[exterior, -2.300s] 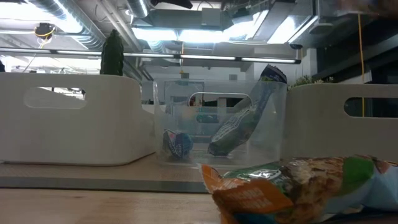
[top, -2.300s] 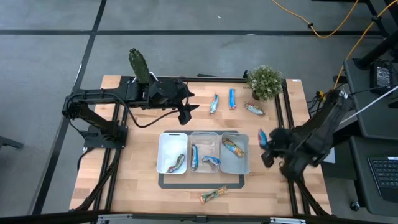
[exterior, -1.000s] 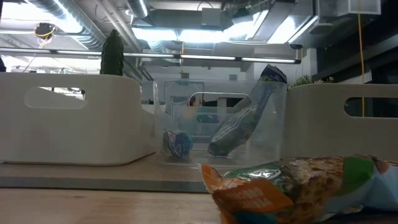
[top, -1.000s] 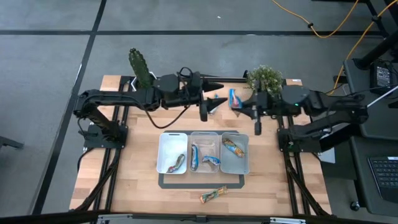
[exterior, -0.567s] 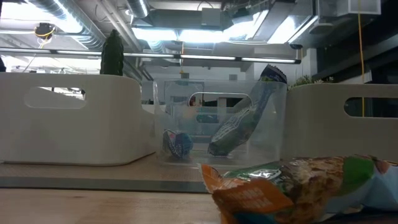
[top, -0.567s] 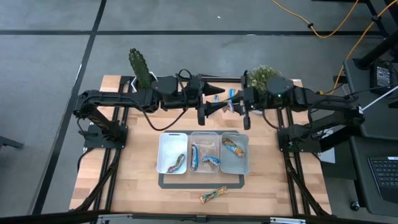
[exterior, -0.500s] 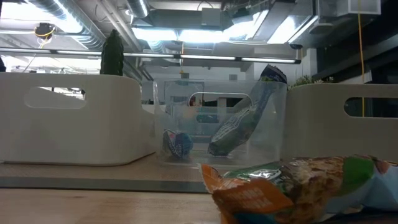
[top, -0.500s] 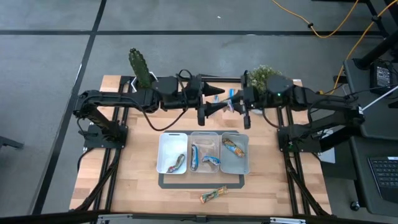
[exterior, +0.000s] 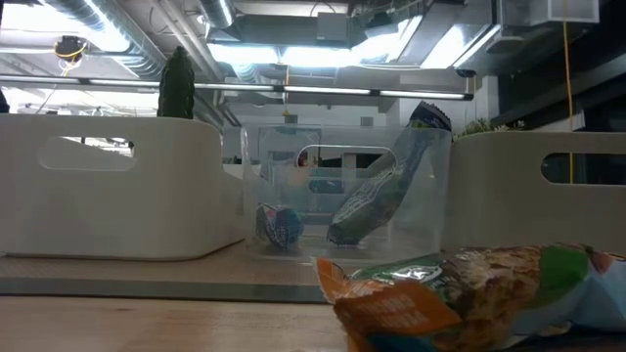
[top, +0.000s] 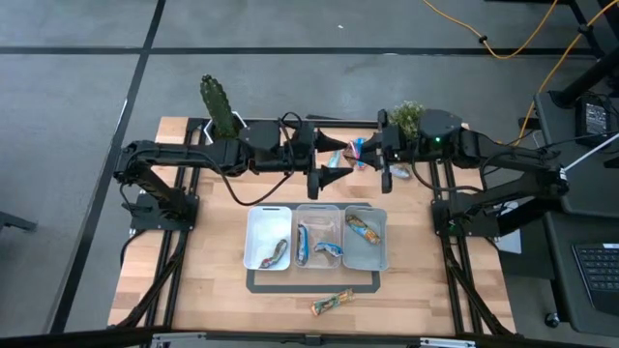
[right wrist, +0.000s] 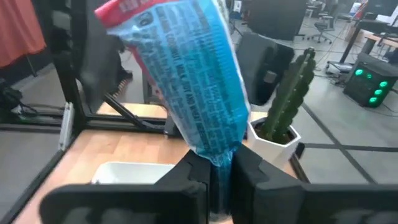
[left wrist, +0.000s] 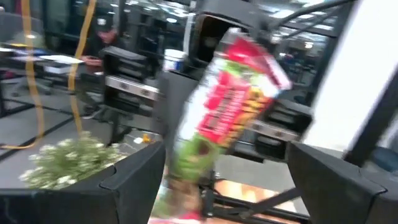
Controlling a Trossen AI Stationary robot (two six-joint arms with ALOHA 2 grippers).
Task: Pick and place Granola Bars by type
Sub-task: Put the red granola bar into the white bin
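Note:
Above the table's far middle, my right gripper (top: 373, 155) is shut on a granola bar (top: 356, 152) with a red-and-green front (left wrist: 233, 106) and a blue back (right wrist: 199, 87). My left gripper (top: 336, 160) faces it from the table's left, open, one finger on either side of the bar's free end without visibly touching it. Several more bars lie in three trays: left (top: 253, 220), middle (top: 317, 211), right (top: 381, 224). One bar (top: 332, 303) lies near the table's front edge, and another (top: 397, 173) lies at the far right. My right gripper pinches one end of the bar (right wrist: 216, 152) between its two fingers. The fingers come roughly level from the table's right and lie along the bar. The bar sticks out past the fingertips toward my left gripper, lifted clear of the table.
A cactus in a white pot (top: 217, 101) stands at the far left, and a small bushy plant (top: 407, 116) at the far right, just behind my right arm. The three trays sit on a dark mat (top: 253, 283) in the table's middle. In the low view the front bar (exterior: 469, 293) fills the foreground.
My right gripper has carried the bar toward the table's left and far edge, up to my left gripper, so its free end now stands between the left fingers. My left gripper has risen and moved toward the table's middle, opening wider.

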